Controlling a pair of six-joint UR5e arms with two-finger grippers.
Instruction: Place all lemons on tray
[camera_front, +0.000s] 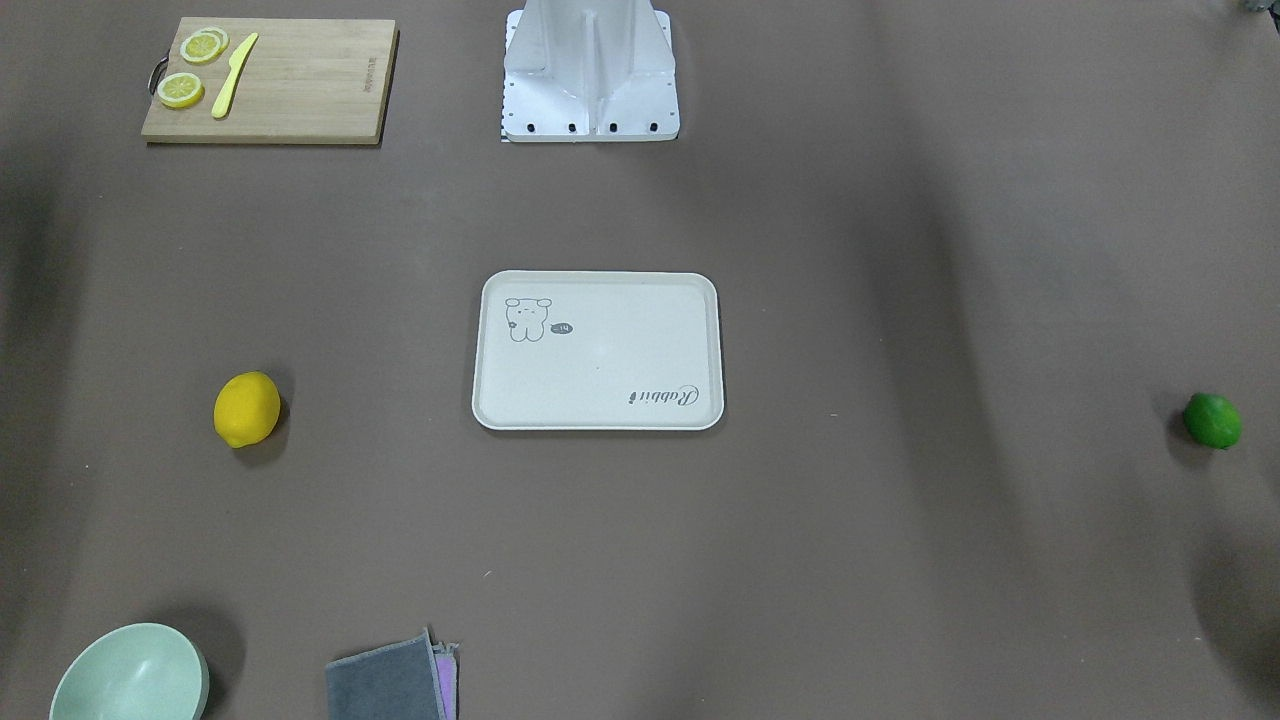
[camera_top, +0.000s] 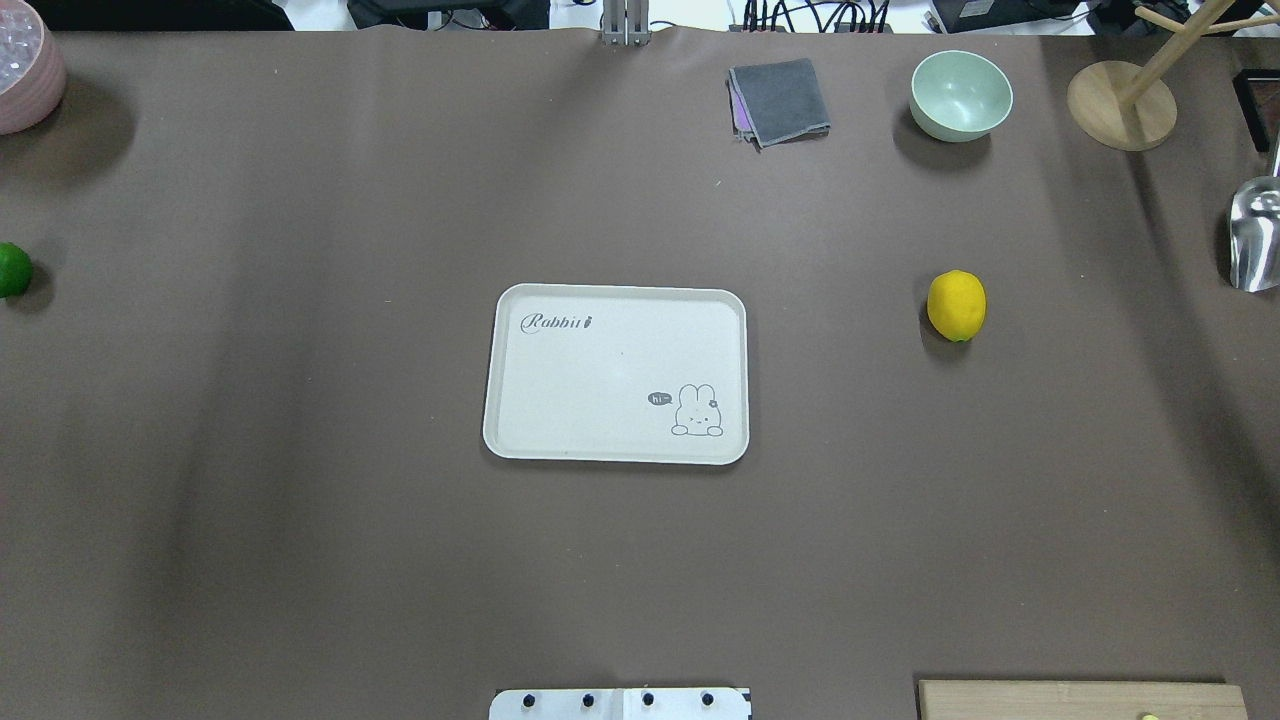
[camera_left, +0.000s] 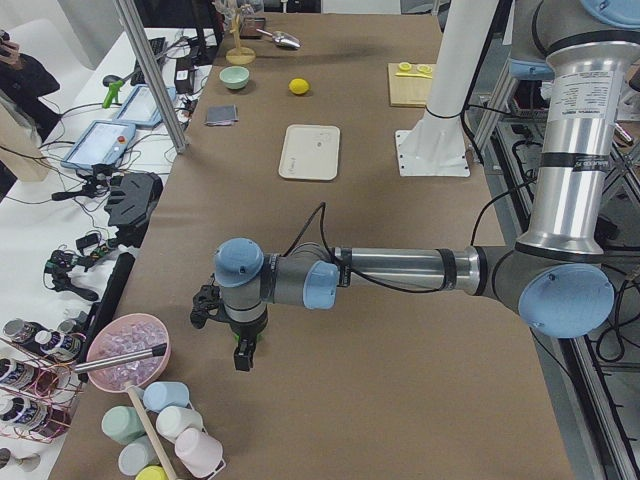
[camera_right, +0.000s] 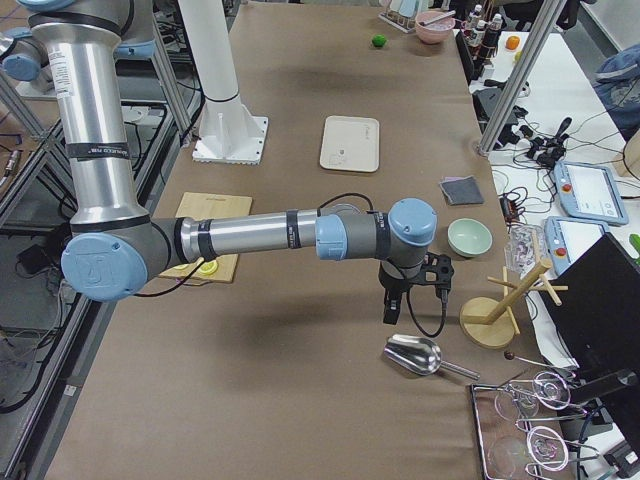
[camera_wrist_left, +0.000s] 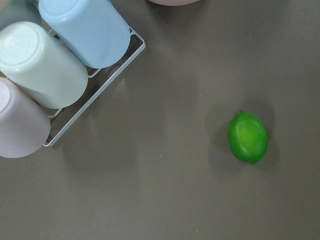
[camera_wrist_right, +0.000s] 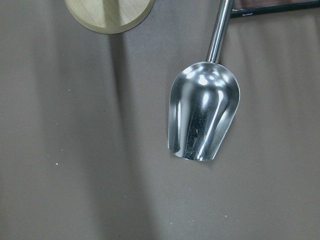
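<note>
The brown counter (camera_top: 300, 520) fills the overhead view, with open surface on all four sides of the central tray. The left arm (camera_left: 400, 270) reaches out over the counter's left end. Its gripper (camera_left: 243, 355) points down above the surface near a pink bowl (camera_left: 128, 350). That gripper is open. The right arm (camera_right: 250, 235) stretches over the right end. Its gripper (camera_right: 392, 310) hangs just above a metal scoop (camera_wrist_right: 202, 112), and its state cannot be told.

A wooden cutting board (camera_front: 300, 85) lies at the robot-side edge on the right, carrying lemon slices (camera_front: 181, 90) and a yellow knife (camera_front: 233, 75). The cream tray (camera_top: 600, 380) sits flat mid-counter with neither fruit on it. A green bowl (camera_top: 960, 95) and a folded grey cloth (camera_top: 780, 100) line the far edge. A round wooden stand base (camera_top: 1120, 105) sits by the far right corner.

The yellow lemon (camera_top: 956, 305) rests on the counter well to the tray's right, with open surface between them. The green lemon (camera_top: 12, 270) lies at the far left edge, well apart from the tray. In the left wrist view it lies apart from a wire rack of cups (camera_wrist_left: 50, 65).
</note>
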